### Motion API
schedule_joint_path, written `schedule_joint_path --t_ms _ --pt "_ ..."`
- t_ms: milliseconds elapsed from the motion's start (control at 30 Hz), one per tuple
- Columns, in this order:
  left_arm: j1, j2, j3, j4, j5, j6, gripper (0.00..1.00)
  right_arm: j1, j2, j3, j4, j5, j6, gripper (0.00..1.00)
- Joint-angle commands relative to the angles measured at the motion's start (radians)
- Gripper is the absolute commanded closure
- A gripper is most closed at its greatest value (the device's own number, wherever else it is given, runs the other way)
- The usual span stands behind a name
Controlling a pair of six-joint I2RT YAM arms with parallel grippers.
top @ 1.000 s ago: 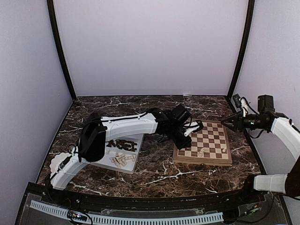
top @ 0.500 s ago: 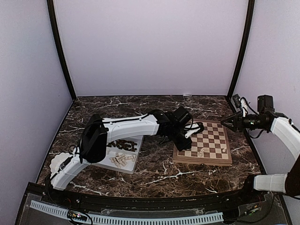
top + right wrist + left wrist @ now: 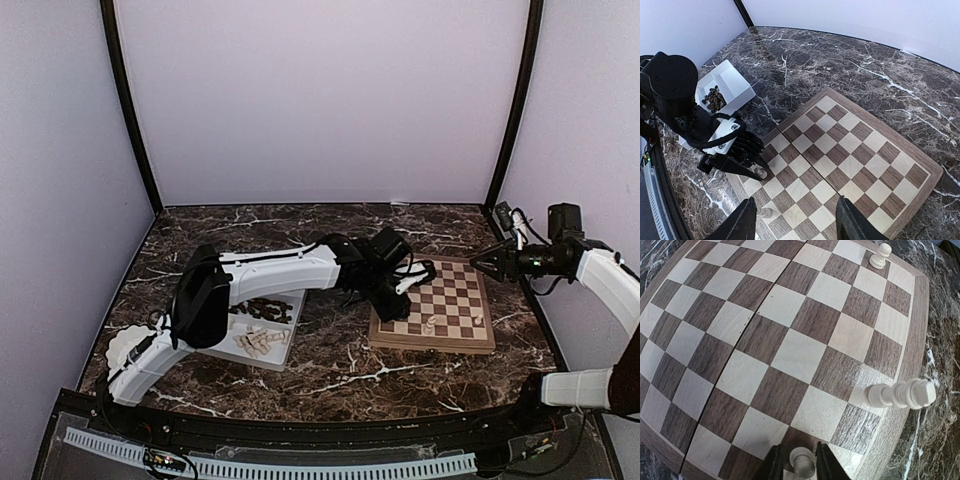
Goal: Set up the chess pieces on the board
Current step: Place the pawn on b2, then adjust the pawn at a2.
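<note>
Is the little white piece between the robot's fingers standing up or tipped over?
Standing up: the pale piece has its round head on top, its base on the board.

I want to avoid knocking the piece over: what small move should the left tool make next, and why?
Probably open the left tool wider before any lift. The pale pawn stands upright on the board near its edge, with the tool's fingers close on both sides; a sideways move could tip it.
</note>
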Motion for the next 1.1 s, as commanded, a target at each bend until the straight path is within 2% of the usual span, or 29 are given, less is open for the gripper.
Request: schedule_joint_path --t_ms 0,233,333,400,500,567,667,733,867,1067 --pt "-0.005 -0.021 0.047 -0.010 -0.009 -0.005 0.70 -0.003 0.005 -0.006 0.020 -0.022 -0.013 0.45" --pt "-0.005 -0.143 0.042 0.051 0.036 -0.044 0.63 -0.003 0.020 -0.002 0.010 -0.034 -0.026 0.44" --pt "-0.003 -0.236 0.006 0.038 -0.013 -0.067 0.63 -0.003 0.014 -0.007 0.007 -0.029 -0.034 0.44" --pt "0.002 -0.314 -0.068 0.031 -0.087 -0.090 0.63 -0.003 0.006 -0.010 0.010 -0.024 -0.037 0.44" --pt "0.024 -0.439 -0.286 0.039 -0.222 -0.163 0.63 -0.003 0.001 -0.013 0.018 -0.019 -0.037 0.44" --pt "0.076 -0.534 -0.446 0.060 -0.248 -0.224 0.64 -0.003 0.004 -0.013 0.024 -0.017 -0.036 0.44" --pt "0.135 -0.641 -0.640 0.140 -0.201 -0.304 0.68 -0.003 0.014 -0.013 0.030 -0.016 -0.036 0.45" --pt "0.164 -0.653 -0.747 0.206 -0.136 -0.319 0.74 -0.003 0.019 -0.013 0.032 -0.014 -0.035 0.45" --pt "0.173 -0.572 -0.719 0.311 0.005 -0.296 0.97 -0.003 0.022 -0.015 0.031 -0.012 -0.035 0.47" --pt "0.172 -0.378 -0.555 0.335 0.123 -0.264 1.00 -0.003 0.007 -0.024 0.035 0.011 -0.035 0.48"
